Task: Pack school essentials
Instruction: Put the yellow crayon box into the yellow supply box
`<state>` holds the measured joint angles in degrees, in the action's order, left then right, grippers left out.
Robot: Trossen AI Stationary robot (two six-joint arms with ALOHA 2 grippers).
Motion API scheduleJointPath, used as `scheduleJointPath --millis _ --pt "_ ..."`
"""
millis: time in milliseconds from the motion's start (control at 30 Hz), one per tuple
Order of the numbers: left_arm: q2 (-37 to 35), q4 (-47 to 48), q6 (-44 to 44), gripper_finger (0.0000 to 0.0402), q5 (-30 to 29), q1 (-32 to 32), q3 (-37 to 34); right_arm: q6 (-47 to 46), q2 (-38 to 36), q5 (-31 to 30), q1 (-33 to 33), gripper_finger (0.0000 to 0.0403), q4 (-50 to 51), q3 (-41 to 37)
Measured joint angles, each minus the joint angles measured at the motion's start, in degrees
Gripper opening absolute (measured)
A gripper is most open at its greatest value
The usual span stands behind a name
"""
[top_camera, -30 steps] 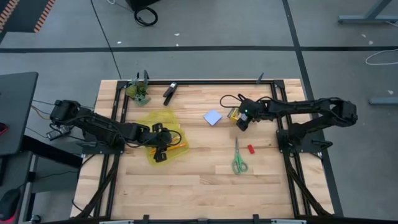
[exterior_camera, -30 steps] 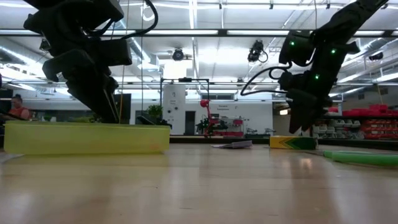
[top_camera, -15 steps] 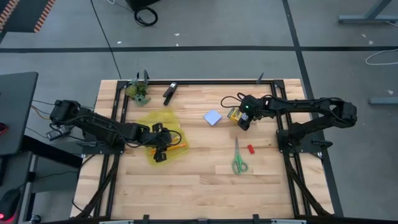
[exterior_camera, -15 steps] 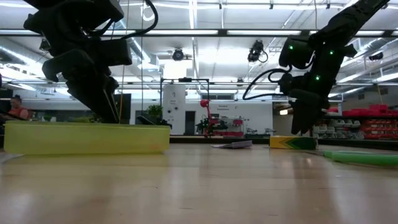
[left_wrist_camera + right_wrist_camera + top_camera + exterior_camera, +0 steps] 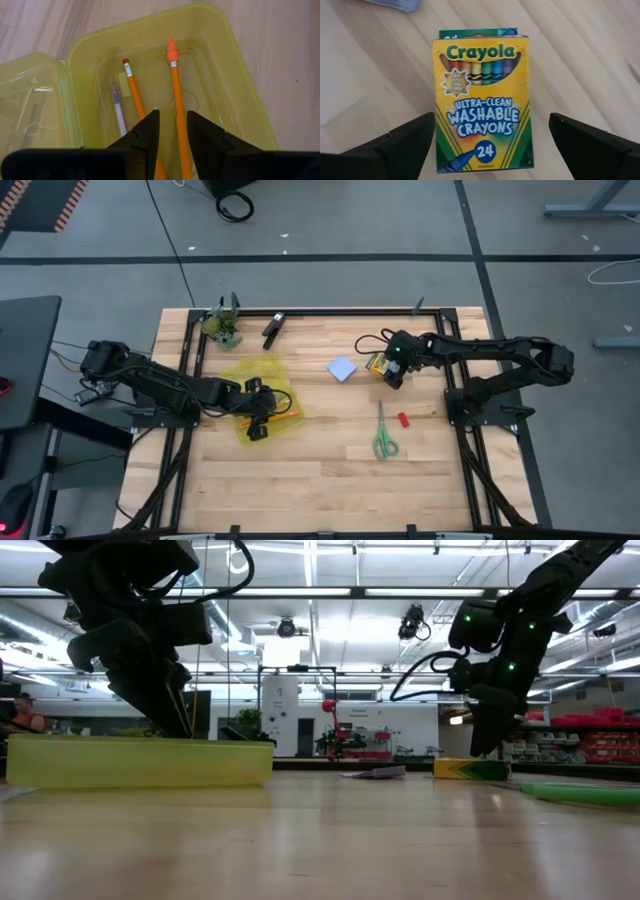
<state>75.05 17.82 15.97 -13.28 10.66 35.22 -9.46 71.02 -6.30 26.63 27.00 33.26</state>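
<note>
The right gripper (image 5: 482,150) hangs above the crayon box (image 5: 482,97), fingers wide apart to straddle it; the left gripper (image 5: 167,130), fingers nearly together, waits inside the yellow case (image 5: 235,90) over the pencils (image 5: 175,100).

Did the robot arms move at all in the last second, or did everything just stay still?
Only a little. The right gripper shifted slightly toward the far edge and settled over the crayon box, fingers wide open on either side of it, not gripping. The left gripper stayed over the yellow case with the pencils inside. The scissors, eraser and note pad did not move.
</note>
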Motion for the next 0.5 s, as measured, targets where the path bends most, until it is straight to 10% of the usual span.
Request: scheduleJointPath --millis 500 --pt "0.0 0.35 -0.09 0.0107 0.02 0.02 0.0 -0.43 7.55 -2.01 -0.02 0.04 -0.45 0.02"
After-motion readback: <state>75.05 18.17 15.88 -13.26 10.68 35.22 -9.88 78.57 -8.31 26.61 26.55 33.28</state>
